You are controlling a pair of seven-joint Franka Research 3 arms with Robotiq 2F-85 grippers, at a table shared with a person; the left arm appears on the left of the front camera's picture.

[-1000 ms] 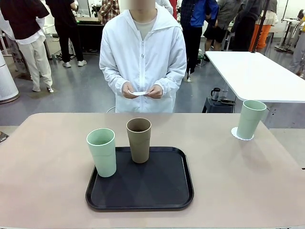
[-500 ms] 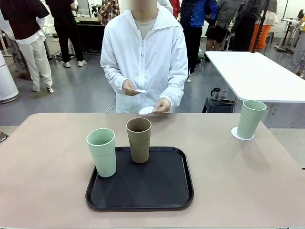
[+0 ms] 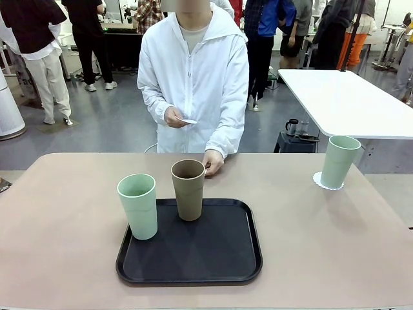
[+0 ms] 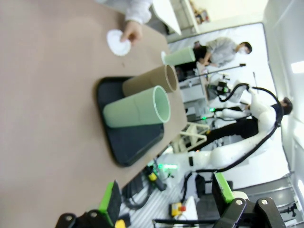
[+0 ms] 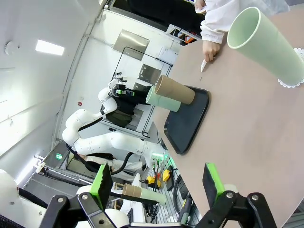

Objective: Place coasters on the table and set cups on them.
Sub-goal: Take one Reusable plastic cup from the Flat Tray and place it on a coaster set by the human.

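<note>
A tan-brown cup (image 3: 188,189) and a mint green cup (image 3: 137,205) stand on the black tray (image 3: 213,258). A second mint cup (image 3: 339,161) stands on a white coaster (image 3: 317,179) at the far right of the beige table (image 3: 64,213). The person's hand (image 3: 213,161) holds a tilted coaster (image 4: 118,42) just over the table behind the brown cup. Their other hand holds another coaster (image 3: 188,121) at chest height. My left gripper (image 4: 167,197) is open and holds nothing, off the near side of the table. My right gripper (image 5: 156,183) is open too, well back from the right cup (image 5: 266,42).
A white-topped table (image 3: 342,97) stands behind at the right, with a small dark mug (image 3: 292,126) below its edge. Several people stand in the background. The tray takes up the middle of the near table.
The person split the coasters held at their chest. One hand is bringing a coaster down to the table behind the brown cup. The cups have not moved.
</note>
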